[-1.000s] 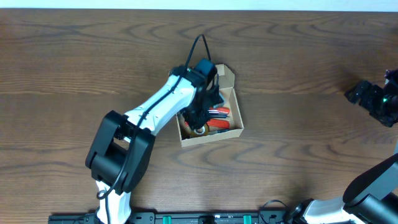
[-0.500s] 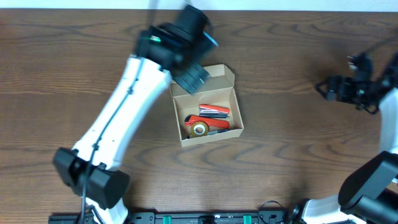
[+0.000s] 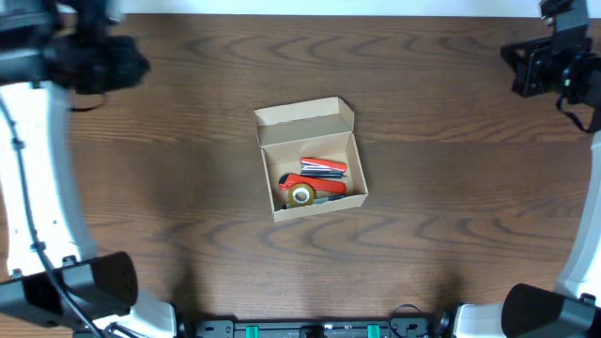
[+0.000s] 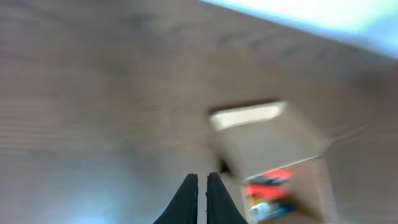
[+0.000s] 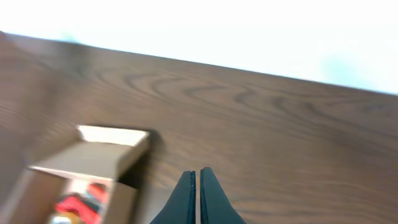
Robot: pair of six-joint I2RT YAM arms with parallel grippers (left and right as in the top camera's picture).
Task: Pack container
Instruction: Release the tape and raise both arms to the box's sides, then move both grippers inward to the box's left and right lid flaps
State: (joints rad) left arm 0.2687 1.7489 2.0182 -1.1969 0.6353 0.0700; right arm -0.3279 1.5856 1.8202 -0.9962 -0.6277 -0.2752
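Note:
The container (image 3: 302,123), a small tan cardboard box, lies in the middle of the table with its flap lid standing open at the far side. Inside lie a yellow tape roll (image 3: 300,195) and red tools (image 3: 323,168). My left gripper (image 3: 130,68) is raised at the far left, well away from the box, shut and holding nothing. My right gripper (image 3: 524,68) hangs at the far right corner, also shut and bare. The left wrist view shows the left gripper (image 4: 202,178) shut, with the blurred container (image 4: 273,140) beyond it. In the right wrist view the right gripper (image 5: 198,173) is shut, and the container (image 5: 87,158) lies to the left.
The dark wooden table (image 3: 451,235) surrounds the box on all sides. Its far edge (image 5: 261,68) meets a bright white background. The left arm's white links (image 3: 38,207) run down the left side, and the right arm's base (image 3: 535,314) sits at the near right.
The left gripper has pulled out of the container, swung up to the far left and shut. The right gripper has moved toward the far right corner and shut.

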